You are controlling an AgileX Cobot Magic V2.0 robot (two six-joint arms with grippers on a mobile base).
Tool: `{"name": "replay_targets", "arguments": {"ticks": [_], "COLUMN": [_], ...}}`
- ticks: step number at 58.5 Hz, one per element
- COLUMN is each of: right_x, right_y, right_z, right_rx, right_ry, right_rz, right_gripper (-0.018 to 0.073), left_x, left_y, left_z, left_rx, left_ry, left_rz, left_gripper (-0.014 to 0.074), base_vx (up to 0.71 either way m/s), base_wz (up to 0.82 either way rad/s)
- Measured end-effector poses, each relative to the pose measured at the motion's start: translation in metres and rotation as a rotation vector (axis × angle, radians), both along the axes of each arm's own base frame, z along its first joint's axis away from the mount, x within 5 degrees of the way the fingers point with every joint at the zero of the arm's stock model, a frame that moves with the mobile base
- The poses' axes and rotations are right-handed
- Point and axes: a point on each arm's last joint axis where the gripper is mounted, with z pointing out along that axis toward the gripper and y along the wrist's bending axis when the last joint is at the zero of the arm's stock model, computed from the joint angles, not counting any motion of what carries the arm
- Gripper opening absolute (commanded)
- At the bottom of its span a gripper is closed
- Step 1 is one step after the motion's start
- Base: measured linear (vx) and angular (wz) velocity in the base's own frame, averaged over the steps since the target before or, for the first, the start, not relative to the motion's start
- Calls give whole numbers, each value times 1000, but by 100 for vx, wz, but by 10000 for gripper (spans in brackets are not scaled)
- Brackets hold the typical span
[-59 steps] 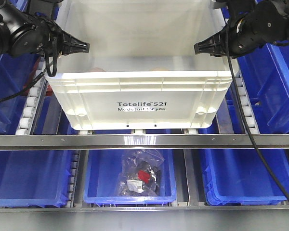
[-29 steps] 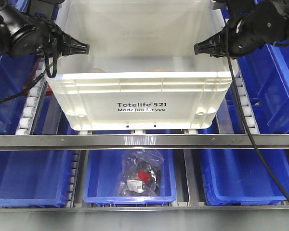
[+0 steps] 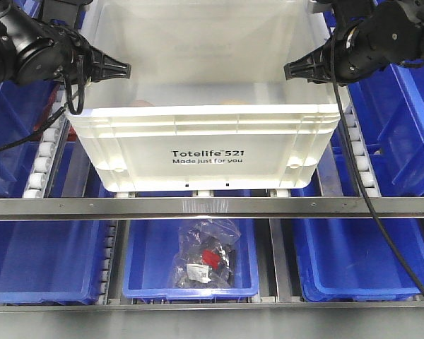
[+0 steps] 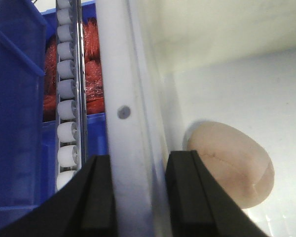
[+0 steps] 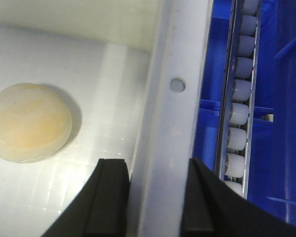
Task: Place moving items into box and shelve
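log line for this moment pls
left gripper: straddling box rim | right gripper: same | pink ball, yellow ball: inside box

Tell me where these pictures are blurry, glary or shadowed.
Front view: sharp overall, with glare washing out the large white plastic tote's rim and interior. Left wrist view: the black left gripper and tote rim are soft and close-up; the pinkish-brown ball casts a faint shadow. Right wrist view: the right gripper is blurred; the pale yellow ball throws a soft shadow to its right.
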Motion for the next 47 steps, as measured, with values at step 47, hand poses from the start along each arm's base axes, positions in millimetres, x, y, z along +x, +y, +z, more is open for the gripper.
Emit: {"name": "replay_targets", "arguments": {"ticks": [47], "right_x": [-12], "right_y": [0], "right_z": [38], "right_rx": [81], "right_ry": [-144], "right_rz": [-24], "right_gripper": [516], "left_x": [-19], "left_y": [3], "left_z": [47], "left_rx": [-60], "left_ry": [-126], "left_rz": [-10], "left_gripper": [426], "base_vx": [0], "base_wz": [0]}}
